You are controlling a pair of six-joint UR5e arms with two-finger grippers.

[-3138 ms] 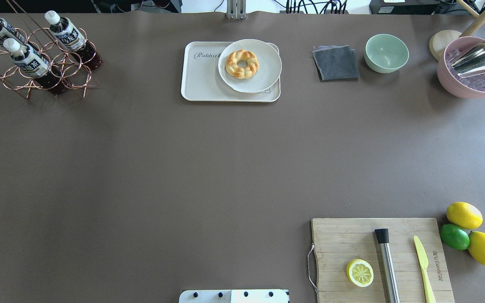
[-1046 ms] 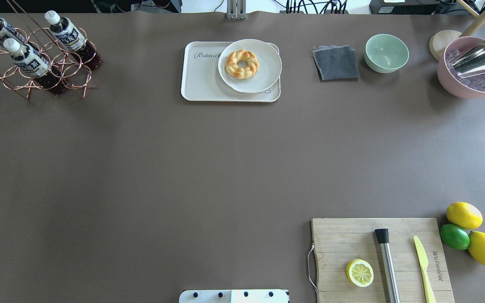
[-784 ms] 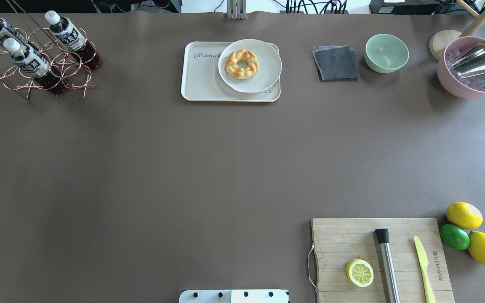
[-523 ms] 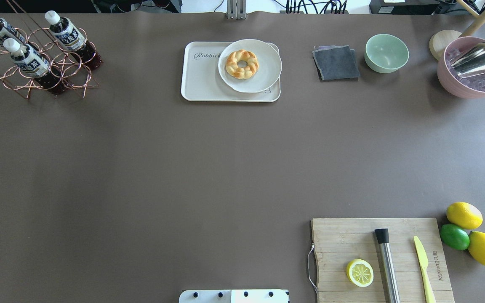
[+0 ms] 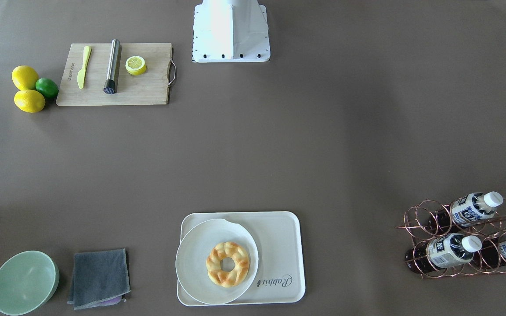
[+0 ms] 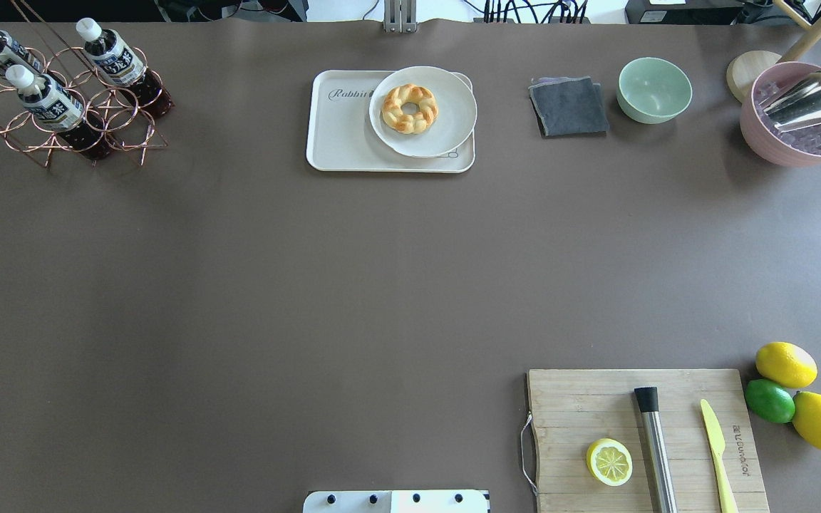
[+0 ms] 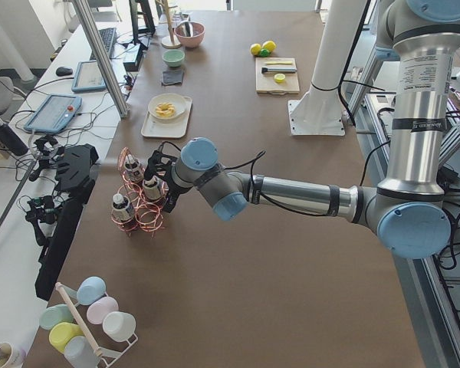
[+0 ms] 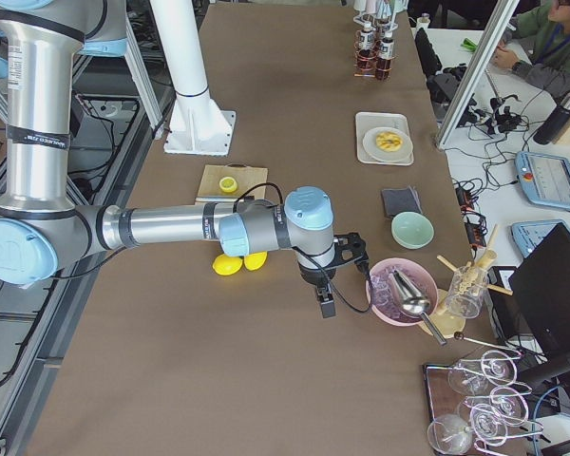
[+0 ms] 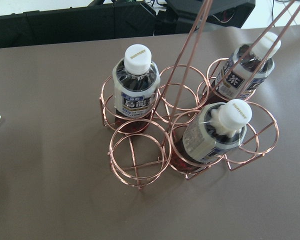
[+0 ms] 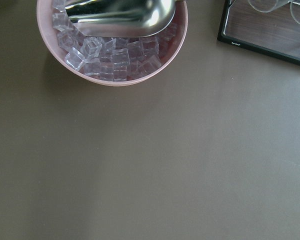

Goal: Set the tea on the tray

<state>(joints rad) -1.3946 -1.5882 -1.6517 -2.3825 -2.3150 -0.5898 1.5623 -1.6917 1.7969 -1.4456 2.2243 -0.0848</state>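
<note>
The table [image 6: 311,285] bears one white tray [image 6: 343,135], well off to the right of the left gripper [image 7: 159,178]. One plate [image 6: 453,125] covers most of the tray, and only the lettered end, the end nearer that gripper, is bare. One copper rack [image 9: 137,160] sits just ahead of and below the left gripper. The tea [image 9: 217,132] stands in its rings, three bottles, none on the tray yet. Each bottle stands upright, with its cap up toward the gripper. The left arm is clearly the nearer one. The right gripper [image 8: 326,306] hangs by the ice bowl [image 10: 115,83], well apart from the rack. Both grippers are spread open.
</note>
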